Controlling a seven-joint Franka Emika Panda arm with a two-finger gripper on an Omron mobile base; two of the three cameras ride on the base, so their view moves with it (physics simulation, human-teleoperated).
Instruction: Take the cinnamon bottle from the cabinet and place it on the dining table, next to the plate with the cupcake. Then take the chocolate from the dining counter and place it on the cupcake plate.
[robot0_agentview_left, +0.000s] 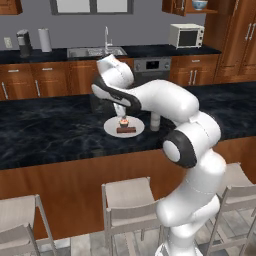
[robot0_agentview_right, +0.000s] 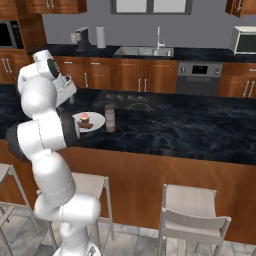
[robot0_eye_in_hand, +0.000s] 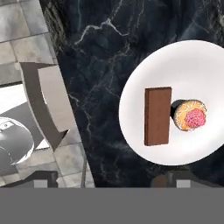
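On the plate (robot0_eye_in_hand: 183, 70), chocolate (robot0_eye_in_hand: 157, 116) lies touching the cupcake (robot0_eye_in_hand: 191, 116).
Jaws apart above; cinnamon bottle (robot0_agentview_right: 109, 118) just beside the plate.

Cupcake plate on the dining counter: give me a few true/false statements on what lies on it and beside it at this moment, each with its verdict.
1. The chocolate lies flat on the plate. True.
2. The cupcake sits on the bare counter, off the plate. False: it stands on the plate, right beside the chocolate.
3. The cinnamon bottle stands upright on the counter next to the plate. True.
4. The gripper is clamped on the chocolate. False: its jaws are open and it sits above the plate, holding nothing.
5. The cinnamon bottle lies tipped over on the plate. False: it is upright, off the plate.
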